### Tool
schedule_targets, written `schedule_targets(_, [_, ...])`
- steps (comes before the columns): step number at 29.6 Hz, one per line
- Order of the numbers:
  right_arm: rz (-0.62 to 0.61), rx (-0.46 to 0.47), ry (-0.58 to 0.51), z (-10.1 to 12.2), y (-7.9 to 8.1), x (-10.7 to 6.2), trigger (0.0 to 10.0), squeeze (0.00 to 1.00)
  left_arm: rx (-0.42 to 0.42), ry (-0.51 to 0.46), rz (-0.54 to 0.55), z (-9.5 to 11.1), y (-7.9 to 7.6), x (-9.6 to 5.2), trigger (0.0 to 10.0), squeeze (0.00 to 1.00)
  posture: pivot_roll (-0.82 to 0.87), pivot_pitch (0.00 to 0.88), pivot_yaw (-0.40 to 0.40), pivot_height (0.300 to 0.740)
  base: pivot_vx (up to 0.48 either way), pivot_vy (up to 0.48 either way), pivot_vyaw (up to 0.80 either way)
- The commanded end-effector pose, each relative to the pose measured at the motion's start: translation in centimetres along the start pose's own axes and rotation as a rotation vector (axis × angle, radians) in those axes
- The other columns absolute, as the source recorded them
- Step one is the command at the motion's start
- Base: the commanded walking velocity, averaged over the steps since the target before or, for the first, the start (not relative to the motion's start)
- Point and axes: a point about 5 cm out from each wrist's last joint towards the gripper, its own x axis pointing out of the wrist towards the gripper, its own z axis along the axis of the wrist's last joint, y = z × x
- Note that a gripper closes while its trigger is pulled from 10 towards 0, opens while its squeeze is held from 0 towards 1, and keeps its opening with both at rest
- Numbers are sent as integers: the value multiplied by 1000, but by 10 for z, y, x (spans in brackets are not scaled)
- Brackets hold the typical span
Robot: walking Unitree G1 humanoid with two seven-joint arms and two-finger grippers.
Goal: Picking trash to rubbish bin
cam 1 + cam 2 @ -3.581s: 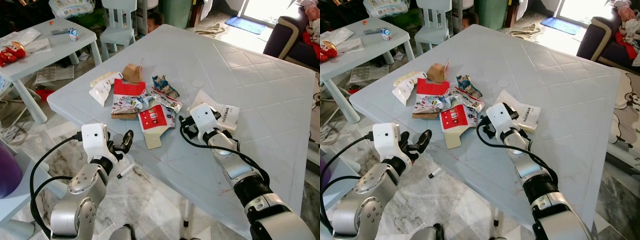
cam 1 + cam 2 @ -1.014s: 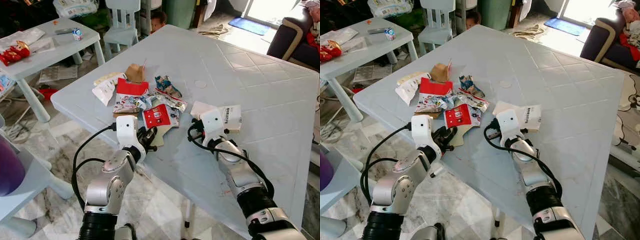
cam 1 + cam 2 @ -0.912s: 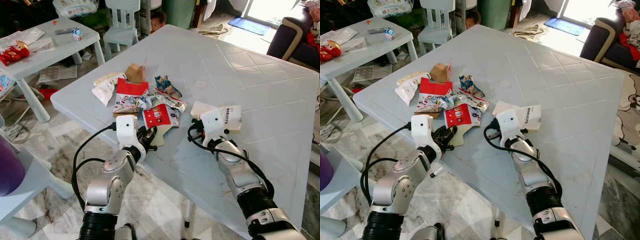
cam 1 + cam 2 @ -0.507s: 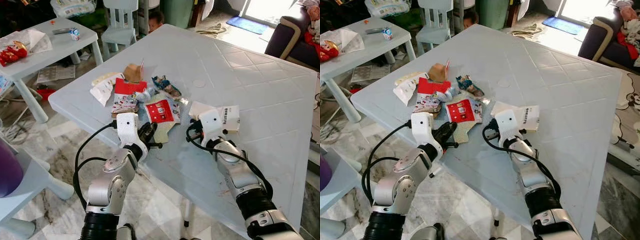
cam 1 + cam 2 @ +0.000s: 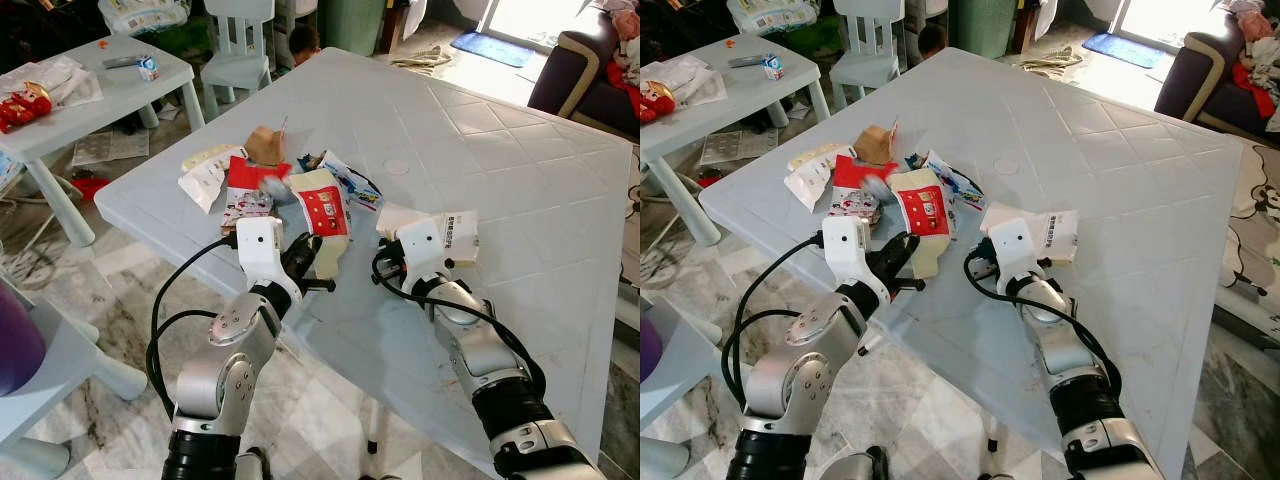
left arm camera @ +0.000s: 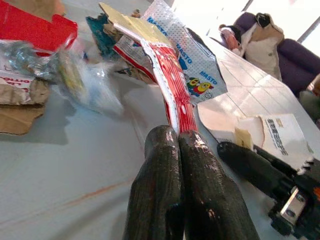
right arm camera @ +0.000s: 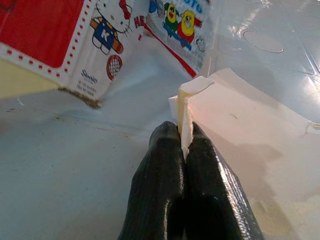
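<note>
A pile of trash lies near the front left corner of the pale blue table: a red wrapper, brown paper and a white wrapper. My left gripper is shut on the lower edge of a red-and-white carton, which stands tilted up off the table. A blue-dotted wrapper lies behind it. My right gripper is shut on the raised corner of a white card packet with a barcode label, lying to the right of the pile.
A small table with snack packs stands at the left, with a child's chair behind it. A person's head shows beyond the table's far edge, beside a green container. A dark sofa is at the far right.
My left arm moved in from the table's front edge, closed on the carton and tipped it up from lying flat. The wrappers beside it shifted. The right arm has barely moved.
</note>
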Motion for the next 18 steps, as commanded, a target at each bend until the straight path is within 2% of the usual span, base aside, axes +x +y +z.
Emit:
schedule_targets(1, [1, 11, 43, -10, 0, -3, 0, 0, 14, -3, -39, -1, -10, -1, 0, 0, 105, 130, -80, 740, 0, 0, 0])
schedule_targets(4, [1, 10, 42, -9, 0, -3, 0, 0, 49, -21, -59, 2, -14, -2, 0, 0, 107, 132, -81, 740, 0, 0, 0])
schedule_targets(5, [1, 10, 42, -9, 0, -3, 0, 0, 109, -56, -73, 7, -17, -3, 0, 0, 107, 132, -81, 740, 0, 0, 0])
schedule_targets(6, [1, 10, 42, -9, 0, -3, 0, 0, 109, -56, -73, 7, -17, -3, 0, 0, 107, 132, -81, 740, 0, 0, 0])
schedule_targets(11, [-2, 7, 42, -9, -1, -4, 0, 0, 219, -166, -79, 21, -23, -5, 0, 0, 105, 131, -82, 740, 0, 0, 0])
schedule_targets(15, [-9, 3, 38, -8, -3, -4, 0, 0, 281, -234, -34, 29, -20, -7, 0, 0, 103, 125, -83, 740, 0, 0, 0])
schedule_targets(18, [-42, 8, 22, -5, -9, -6, 0, 0, 330, -278, 61, 36, -10, -12, 0, 0, 104, 120, -84, 740, 0, 0, 0])
